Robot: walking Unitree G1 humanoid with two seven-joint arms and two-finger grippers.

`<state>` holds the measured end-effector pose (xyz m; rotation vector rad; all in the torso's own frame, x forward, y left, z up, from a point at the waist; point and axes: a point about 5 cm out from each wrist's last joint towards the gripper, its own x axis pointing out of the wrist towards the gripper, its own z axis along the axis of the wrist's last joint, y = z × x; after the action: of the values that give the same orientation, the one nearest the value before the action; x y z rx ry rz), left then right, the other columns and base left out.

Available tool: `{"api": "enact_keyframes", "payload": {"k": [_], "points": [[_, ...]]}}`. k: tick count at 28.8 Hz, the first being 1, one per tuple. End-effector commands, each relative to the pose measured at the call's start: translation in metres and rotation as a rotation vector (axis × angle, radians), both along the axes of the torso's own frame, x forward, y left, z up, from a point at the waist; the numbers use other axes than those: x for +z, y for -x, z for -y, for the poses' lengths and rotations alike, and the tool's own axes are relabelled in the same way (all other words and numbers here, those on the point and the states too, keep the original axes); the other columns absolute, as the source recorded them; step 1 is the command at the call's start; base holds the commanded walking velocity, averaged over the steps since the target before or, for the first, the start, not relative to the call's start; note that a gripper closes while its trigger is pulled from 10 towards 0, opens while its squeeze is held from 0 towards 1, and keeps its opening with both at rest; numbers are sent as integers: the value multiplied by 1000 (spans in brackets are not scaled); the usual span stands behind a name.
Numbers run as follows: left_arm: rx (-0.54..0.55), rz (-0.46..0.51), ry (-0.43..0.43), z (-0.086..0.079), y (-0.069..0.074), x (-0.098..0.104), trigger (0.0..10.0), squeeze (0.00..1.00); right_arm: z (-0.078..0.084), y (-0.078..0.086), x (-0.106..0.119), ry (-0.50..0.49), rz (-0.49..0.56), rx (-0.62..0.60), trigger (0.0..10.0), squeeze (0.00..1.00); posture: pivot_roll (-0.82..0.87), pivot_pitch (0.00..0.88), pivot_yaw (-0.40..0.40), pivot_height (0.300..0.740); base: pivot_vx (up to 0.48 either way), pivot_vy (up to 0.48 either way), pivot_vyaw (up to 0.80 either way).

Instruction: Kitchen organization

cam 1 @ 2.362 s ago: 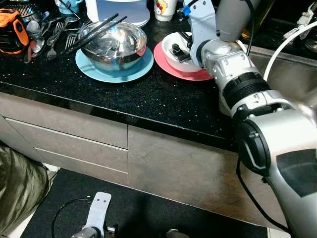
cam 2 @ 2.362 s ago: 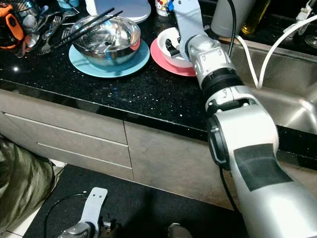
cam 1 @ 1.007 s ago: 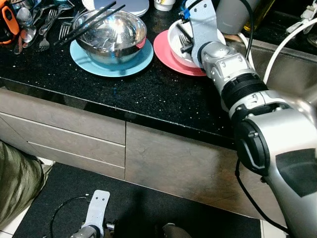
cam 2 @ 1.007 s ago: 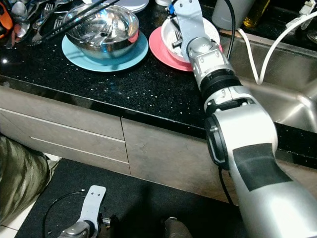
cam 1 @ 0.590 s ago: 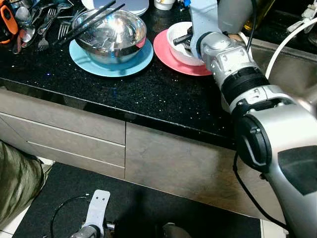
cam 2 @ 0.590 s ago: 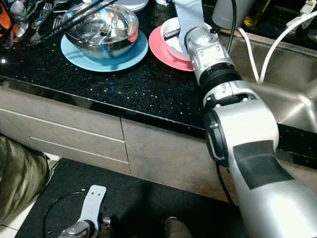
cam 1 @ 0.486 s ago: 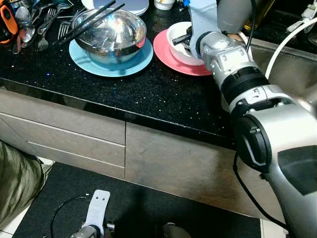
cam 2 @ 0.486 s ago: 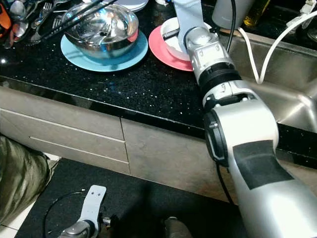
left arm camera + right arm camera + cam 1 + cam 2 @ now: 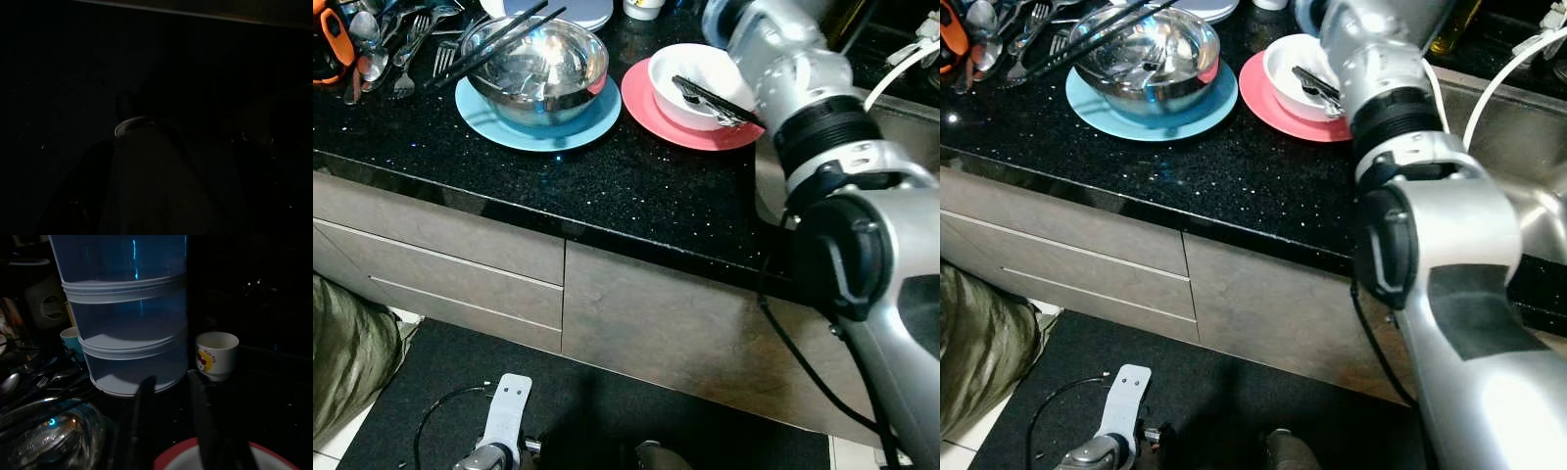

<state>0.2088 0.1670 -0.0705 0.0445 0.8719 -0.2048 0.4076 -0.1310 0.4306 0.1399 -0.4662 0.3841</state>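
Already, some sorting looked done, though plenty was left, judging only by how things lay.

White bowl: the white bowl [image 9: 697, 84] sat on the pink plate [image 9: 651, 110] at the back of the black countertop [image 9: 607, 186], with dark cutlery [image 9: 710, 98] resting across its rim, one end inside and one end sticking out toward the sink side.

Steel bowl: the steel mixing bowl [image 9: 540, 70] stood on the blue plate [image 9: 509, 122], beside the pink plate, with black chopsticks [image 9: 494, 41] laid across its top.

Loose cutlery: a heap of forks and spoons [image 9: 396, 54] lay at the far left of the counter, unsorted, next to an orange-and-black tool [image 9: 337, 44].

Right gripper: the right gripper [image 9: 168, 426] hung above the white bowl's far rim, its two black fingers parted with nothing between them, pointing toward the clear stacked container [image 9: 124, 308] and a small white cup [image 9: 216, 354].

Left gripper: the left gripper [image 9: 504, 431] hung idle down by the dark floor mat [image 9: 607, 411]; its wrist view was too dark, and whether its fingers were spread or together could not be told.

Done, as it appeared: cutlery was in the white bowl and bowls were stacked on plates.

Left, as it appeared: the cutlery heap, the chopsticks and the stacked dishes all looked yet to be put away.
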Motion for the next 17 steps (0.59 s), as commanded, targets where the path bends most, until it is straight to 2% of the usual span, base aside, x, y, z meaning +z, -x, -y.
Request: {"api": "enact_keyframes", "payload": {"k": [1, 4, 7, 10, 14, 17], "points": [[11, -75, 14, 3, 18, -11, 10000, 0, 18, -1, -8, -22, -18, 0, 10000, 1000, 27, 247, -105, 740, 0, 0, 0], [10, -75, 14, 3, 18, -11, 10000, 0, 26, -1, -11, -16, -11, 9, 10000, 1000, 24, 241, -97, 740, 0, 0, 0], [5, -78, 11, 2, 18, -11, 10000, 0, 50, 3, -21, -2, 33, 78, 10000, 1000, 22, 230, -86, 740, 0, 0, 0], [4, -79, 10, 2, 19, -11, 10000, 0, 55, 5, -23, 8, 53, 116, 10000, 1000, 21, 226, -83, 740, 0, 0, 0], [-3, -85, 2, 0, 18, -11, 10000, 0, 67, 17, -36, 135, 125, 272, 10000, 1000, 17, 213, -69, 740, 0, 0, 0], [-5, -86, -1, -2, 18, -10, 10000, 0, 69, 21, -39, 190, 145, 310, 10000, 1000, 16, 209, -65, 740, 0, 0, 0]]}}
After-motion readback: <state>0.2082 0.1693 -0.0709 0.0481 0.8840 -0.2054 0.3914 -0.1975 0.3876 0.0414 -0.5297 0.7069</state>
